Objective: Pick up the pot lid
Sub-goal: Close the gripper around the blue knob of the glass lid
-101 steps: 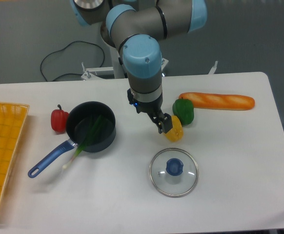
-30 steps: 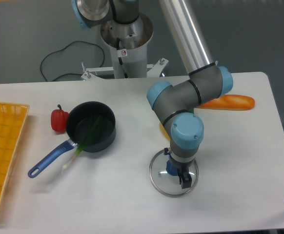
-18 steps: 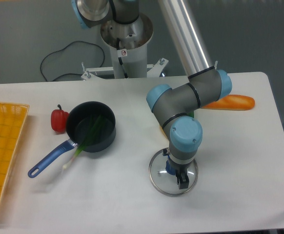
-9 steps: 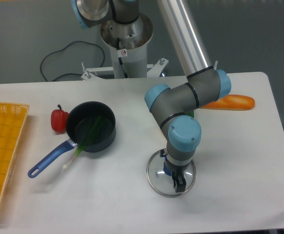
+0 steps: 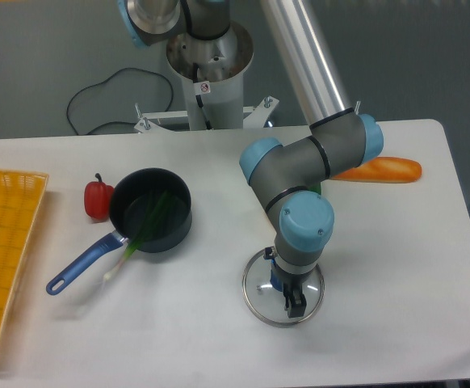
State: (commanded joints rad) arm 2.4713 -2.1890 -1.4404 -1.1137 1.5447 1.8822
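The gripper [image 5: 283,282] reaches down over the pot lid [image 5: 258,301] at the lower right of centre. The lid is a clear glass disc with a metal rim and lies on the white table. Its round blue knob [image 5: 277,284] is between the two fingers, which are still open around it. One finger stands at the knob's upper left, the other at its lower right. The gripper body and the finger on the right hide part of the knob and the lid's upper side.
Left of centre is a black pot [image 5: 152,244] with a blue handle, a green and white item inside. Beside it lies a red pepper [image 5: 98,200]. A yellow crate [image 5: 9,267] stands at the left edge. Behind the arm are an orange baguette-like item [image 5: 390,170] and a partly hidden green object.
The gripper has come down from above the middle of the table to the lid, and its fingers are still open around the knob. The lid has shifted slightly left.
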